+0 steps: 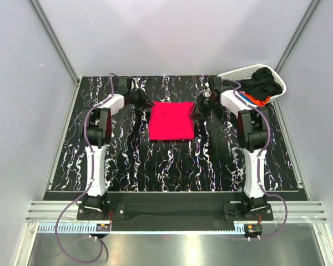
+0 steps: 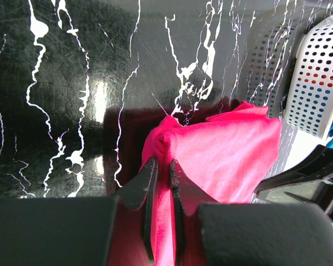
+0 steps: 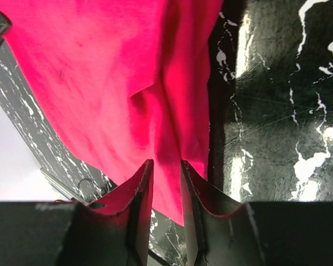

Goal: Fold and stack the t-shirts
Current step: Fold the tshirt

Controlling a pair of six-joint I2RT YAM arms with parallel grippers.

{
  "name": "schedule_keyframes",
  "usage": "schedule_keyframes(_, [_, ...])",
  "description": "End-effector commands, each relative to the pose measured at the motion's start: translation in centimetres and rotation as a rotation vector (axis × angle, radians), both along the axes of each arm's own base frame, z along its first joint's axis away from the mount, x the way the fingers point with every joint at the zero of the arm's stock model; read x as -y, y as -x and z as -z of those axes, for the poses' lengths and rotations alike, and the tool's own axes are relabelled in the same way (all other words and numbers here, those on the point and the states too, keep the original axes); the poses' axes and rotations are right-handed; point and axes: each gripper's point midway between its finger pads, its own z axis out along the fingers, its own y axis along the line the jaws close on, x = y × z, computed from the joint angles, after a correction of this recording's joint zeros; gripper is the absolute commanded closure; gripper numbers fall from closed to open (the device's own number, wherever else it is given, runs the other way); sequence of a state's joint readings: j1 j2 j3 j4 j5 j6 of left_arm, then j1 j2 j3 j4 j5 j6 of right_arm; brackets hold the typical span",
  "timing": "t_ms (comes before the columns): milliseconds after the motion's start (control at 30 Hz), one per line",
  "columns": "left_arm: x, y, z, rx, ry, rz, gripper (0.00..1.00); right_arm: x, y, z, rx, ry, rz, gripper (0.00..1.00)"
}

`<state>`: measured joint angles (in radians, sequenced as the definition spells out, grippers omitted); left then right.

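Observation:
The pinkish-red t-shirt [image 1: 171, 121] lies folded into a rough square at the far middle of the table. My left gripper [image 1: 146, 105] is at its far left corner, and in the left wrist view the gripper [image 2: 160, 162] is shut on a raised fold of the shirt [image 2: 222, 155]. My right gripper [image 1: 196, 111] is at its far right corner, and in the right wrist view the gripper [image 3: 165, 162] is closing its narrow jaws on the red cloth [image 3: 100, 72]. A black t-shirt [image 1: 265, 83] and an orange one [image 1: 250, 98] lie bunched in the basket.
The white lattice basket [image 1: 238, 73] stands at the far right corner, close behind my right arm; it also shows in the left wrist view [image 2: 322, 77]. Grey walls close in the black marbled table [image 1: 155, 166] on three sides.

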<state>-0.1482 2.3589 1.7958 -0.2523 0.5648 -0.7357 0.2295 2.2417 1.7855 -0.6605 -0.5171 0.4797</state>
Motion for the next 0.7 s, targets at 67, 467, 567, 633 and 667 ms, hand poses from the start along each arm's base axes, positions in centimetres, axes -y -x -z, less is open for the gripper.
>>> schedule_keyframes(67, [0.3, -1.3, -1.7, 0.067, 0.022, 0.0, 1.0, -0.5, -0.1, 0.8, 0.0, -0.005, -0.013, 0.68])
schedule_keyframes(467, [-0.8, -1.4, -1.6, 0.077, -0.019, -0.04, 1.0, 0.6, 1.1, 0.3, -0.001, 0.043, 0.021, 1.0])
schedule_keyframes(567, [-1.5, -1.5, -1.6, 0.084, -0.045, -0.062, 1.0, 1.0, 1.5, 0.4, -0.002, 0.067, 0.031, 1.0])
schedule_keyframes(633, [-1.7, -1.5, -1.7, 0.083, -0.043, -0.063, 1.0, 1.2, 1.7, 0.5, -0.004, 0.075, 0.033, 1.0])
schedule_keyframes(667, [-1.6, -1.5, -1.7, 0.08, -0.037, -0.062, 1.0, 1.1, 1.5, 0.4, 0.004, 0.073, 0.027, 0.99])
